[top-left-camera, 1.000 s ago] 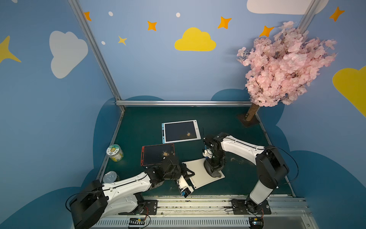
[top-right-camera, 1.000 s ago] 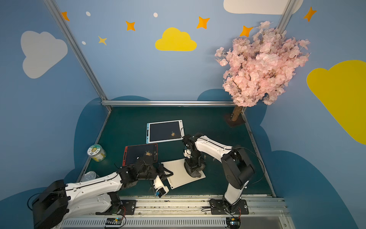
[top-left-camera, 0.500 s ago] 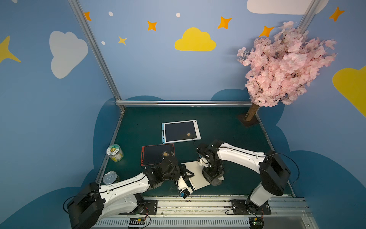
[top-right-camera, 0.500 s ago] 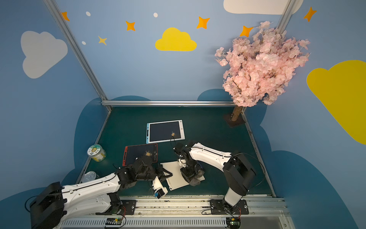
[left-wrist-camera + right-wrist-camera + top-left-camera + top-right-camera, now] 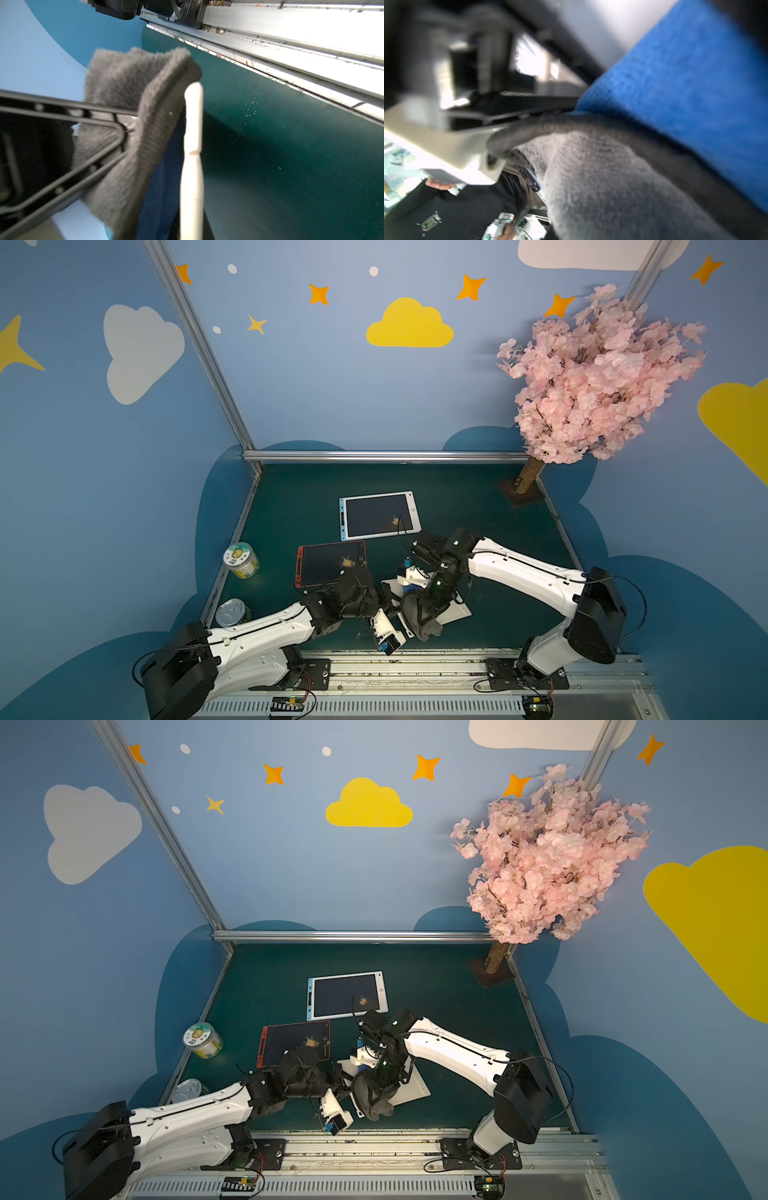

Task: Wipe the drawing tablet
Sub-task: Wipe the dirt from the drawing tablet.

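A white-framed drawing tablet (image 5: 456, 610) (image 5: 416, 1086) is near the table's front edge, raised off the mat on its left side. My left gripper (image 5: 384, 602) is shut on that left edge. In the left wrist view the tablet shows edge-on as a white strip (image 5: 192, 155). My right gripper (image 5: 422, 608) is shut on a grey cloth (image 5: 419, 620) (image 5: 128, 116) (image 5: 602, 176) that presses on the tablet's face and hangs over its front edge. One black finger (image 5: 62, 124) of the right gripper reaches into the cloth.
A blue-framed tablet (image 5: 378, 515) and a red-framed tablet (image 5: 330, 562) lie behind, each with an orange smudge. At the left wall stand a lidded jar (image 5: 242, 561) and a tin can (image 5: 230, 612). A pink tree's base (image 5: 523, 489) fills the back right corner. A metal rail (image 5: 415, 659) runs along the front.
My right gripper has dragged the grey cloth across the white tablet, from its right part toward its front left. The left arm has held still.
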`<act>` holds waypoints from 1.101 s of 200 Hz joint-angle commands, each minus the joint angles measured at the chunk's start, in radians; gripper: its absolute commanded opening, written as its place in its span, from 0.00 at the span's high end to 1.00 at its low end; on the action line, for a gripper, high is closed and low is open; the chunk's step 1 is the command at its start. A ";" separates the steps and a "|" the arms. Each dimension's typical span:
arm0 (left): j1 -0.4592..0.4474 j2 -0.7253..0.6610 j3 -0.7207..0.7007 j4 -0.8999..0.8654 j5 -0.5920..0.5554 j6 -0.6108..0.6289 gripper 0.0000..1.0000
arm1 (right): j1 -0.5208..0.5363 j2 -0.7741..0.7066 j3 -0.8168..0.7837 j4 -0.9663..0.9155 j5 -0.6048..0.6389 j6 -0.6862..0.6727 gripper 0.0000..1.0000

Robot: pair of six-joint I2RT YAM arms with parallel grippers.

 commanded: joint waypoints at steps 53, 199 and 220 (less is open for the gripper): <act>-0.003 -0.034 0.012 0.007 -0.001 -0.018 0.97 | -0.191 0.139 -0.152 -0.022 0.362 0.138 1.00; -0.007 -0.044 -0.001 0.006 -0.003 -0.021 0.97 | -0.114 0.463 0.444 -0.147 0.420 0.059 1.00; -0.007 -0.037 0.002 0.009 -0.003 -0.020 0.97 | -0.052 0.433 0.451 -0.148 0.288 0.010 1.00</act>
